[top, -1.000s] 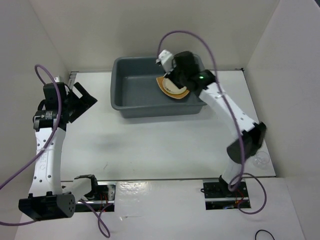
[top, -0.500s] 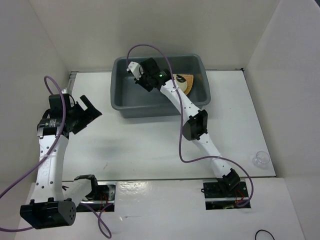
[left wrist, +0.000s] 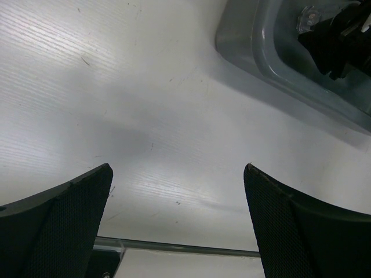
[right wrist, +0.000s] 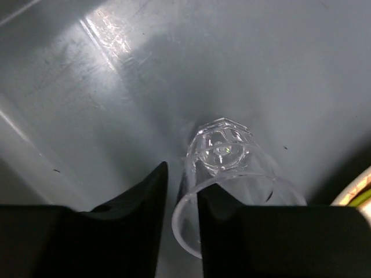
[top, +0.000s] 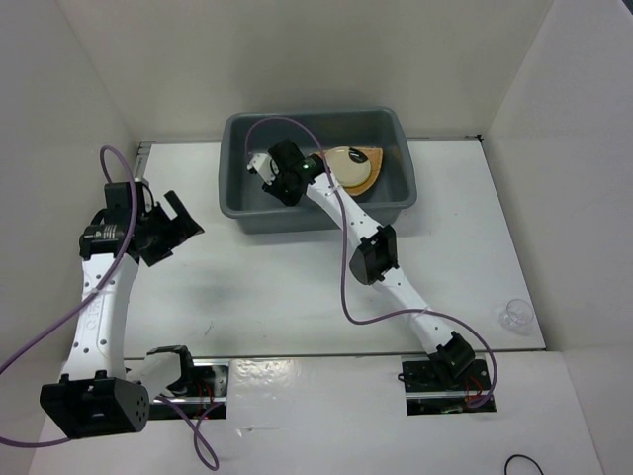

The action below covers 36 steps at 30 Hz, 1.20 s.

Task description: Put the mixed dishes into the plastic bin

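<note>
The dark grey plastic bin (top: 235,198) stands at the back of the table. Inside it, at the right, the tan plate (top: 370,158) lies with the cream saucer (top: 346,166) on it. My right gripper (top: 280,178) reaches down into the bin's left half. In the right wrist view a small clear glass (right wrist: 223,150) rests on the bin floor (right wrist: 261,69). My right gripper (right wrist: 182,174) straddles its wall, one finger inside and one outside, with a thin gap showing, so it is open. My left gripper (top: 178,236) hangs wide open and empty over the table, left of the bin.
Another clear glass (top: 514,315) stands near the table's right front corner. White walls enclose the table on three sides. In the left wrist view the bin's corner (left wrist: 255,52) lies ahead, with the open left gripper (left wrist: 177,168) above bare white table.
My right arm has swung from the plate at the bin's right side to its left half, and its jaws have widened. The left arm has shifted slightly.
</note>
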### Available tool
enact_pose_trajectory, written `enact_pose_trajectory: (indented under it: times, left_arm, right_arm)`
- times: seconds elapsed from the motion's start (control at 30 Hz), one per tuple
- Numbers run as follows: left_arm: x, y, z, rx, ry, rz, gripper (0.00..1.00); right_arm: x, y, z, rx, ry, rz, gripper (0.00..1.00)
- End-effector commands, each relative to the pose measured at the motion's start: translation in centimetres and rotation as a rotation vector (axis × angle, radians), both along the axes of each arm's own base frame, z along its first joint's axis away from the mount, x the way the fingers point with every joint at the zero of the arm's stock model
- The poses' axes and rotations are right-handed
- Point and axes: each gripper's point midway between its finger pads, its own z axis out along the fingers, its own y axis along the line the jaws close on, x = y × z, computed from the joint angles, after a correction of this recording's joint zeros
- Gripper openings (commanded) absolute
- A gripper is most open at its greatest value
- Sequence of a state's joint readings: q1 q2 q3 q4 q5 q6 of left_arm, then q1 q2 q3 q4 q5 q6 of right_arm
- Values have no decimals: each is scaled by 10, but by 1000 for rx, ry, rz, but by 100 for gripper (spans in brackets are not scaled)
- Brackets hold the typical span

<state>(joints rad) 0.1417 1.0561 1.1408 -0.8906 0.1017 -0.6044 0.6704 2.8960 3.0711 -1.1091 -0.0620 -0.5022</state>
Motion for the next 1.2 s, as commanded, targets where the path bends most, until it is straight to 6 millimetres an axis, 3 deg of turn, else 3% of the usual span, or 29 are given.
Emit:
enact_pose_trajectory:
  times: [0.0,0.03,0.13,0.17,0.23,0.27,0.37,0.4,0.47,0.5,0.57,0.6,0.67,0.7,0.77,0.8,0.83,0.87,0.93,0.97,1.03,1.07,1.17]
  left_arm:
    - [4,4,5,20,-17,-7,100]
    - [4,4,5,20,-17,-7,100]
    - [6,4,7,22,-28,-7,100]
    - [9,2,5,29,-29,-24,100]
    - [9,3,5,51,-26,-28,100]
    - [13,3,7,60,-36,-31,100]
    - [21,5,3,80,-31,-35,100]
    - [27,6,2,86,-38,-42,100]
    - [38,-8,2,53,-65,-117,100]
    - [46,-25,3,5,-109,-208,100]
    - [53,-41,0,-44,-133,-270,100]
    - [58,-45,2,-60,-149,-289,100]
    - [65,-54,-3,-88,-159,-338,100]
    - [70,-54,-1,-86,-166,-339,100]
    - [74,-58,-7,-92,-147,-363,100]
    - [79,-59,-8,-83,-155,-386,100]
    - [79,-59,-8,-83,-155,-386,100]
    - [82,-58,-8,-75,-156,-394,100]
    - [83,-58,-9,-78,-144,-394,100]
    - [84,-56,-13,-74,-132,-387,100]
    - [86,-55,-17,-70,-118,-381,100]
    - [87,-54,-22,-72,-103,-368,100]
    - [88,-52,-36,-79,-47,-359,100]
  right_arm:
    - [-1,14,30,51,-59,-9,34]
    - [1,11,30,44,-65,-32,36]
    - [5,9,71,81,-129,-64,50]
    - [3,5,100,106,-158,-82,51]
    - [-3,0,133,138,-181,-91,57]
    - [-11,-6,169,182,-204,-109,67]
    - [-24,-23,227,241,-262,-168,81]
    - [-35,-37,267,284,-312,-200,86]
    - [-47,-62,297,289,-346,-278,88]
    - [-54,-86,322,304,-370,-326,88]
    - [-63,-111,323,245,-348,-380,88]
    - [-75,-146,322,165,-344,-469,88]
    - [-84,-179,319,107,-335,-524,88]
    - [-103,-217,302,41,-288,-580,88]
    - [-122,-258,278,-18,-244,-640,88]
    - [-146,-287,255,-56,-225,-676,88]
    - [-154,-314,243,-83,-223,-728,88]
    - [-169,-332,201,-149,-174,-756,88]
    - [-198,-371,195,-143,-201,-848,88]
    - [-217,-386,162,-197,-141,-872,88]
    - [-242,-419,149,-201,-137,-965,88]
    - [-258,-430,123,-244,-79,-992,88]
    - [-288,-449,97,-269,-10,-1043,88]
